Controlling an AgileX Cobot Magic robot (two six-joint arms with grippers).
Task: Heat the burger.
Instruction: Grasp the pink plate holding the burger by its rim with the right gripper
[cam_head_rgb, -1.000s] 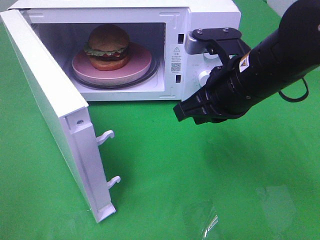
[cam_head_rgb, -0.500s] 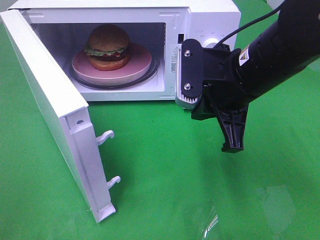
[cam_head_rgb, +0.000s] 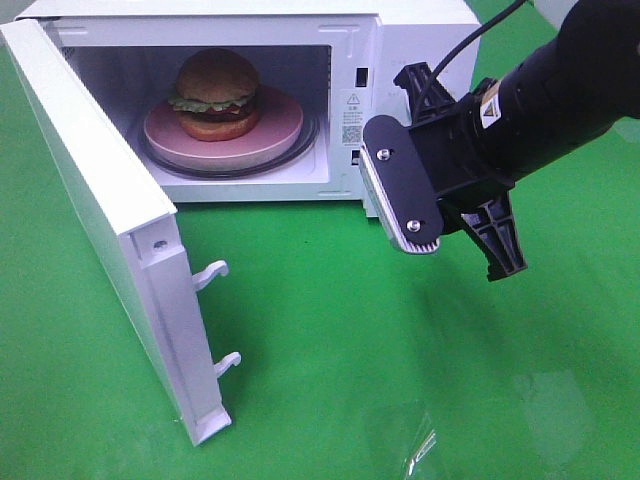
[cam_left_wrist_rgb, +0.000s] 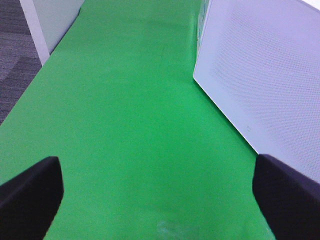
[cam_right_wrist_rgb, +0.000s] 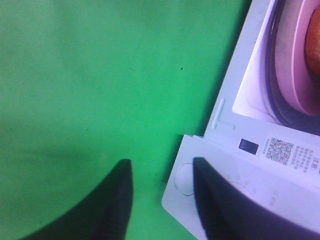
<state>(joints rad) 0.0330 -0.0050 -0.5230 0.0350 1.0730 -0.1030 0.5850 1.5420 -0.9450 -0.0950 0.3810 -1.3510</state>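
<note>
Exterior high view: burger sits on plate inside microwave; door stands open. Left end effector, jaws spread and empty, should push the door's outer face squarely.

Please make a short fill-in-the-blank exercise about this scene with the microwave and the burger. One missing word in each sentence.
1. The burger sits on a plate whose colour is ____.
2. The microwave door stands ____.
3. The cloth under the microwave is ____ in colour.
4. The right gripper holds ____.

Missing words: pink; open; green; nothing
</note>
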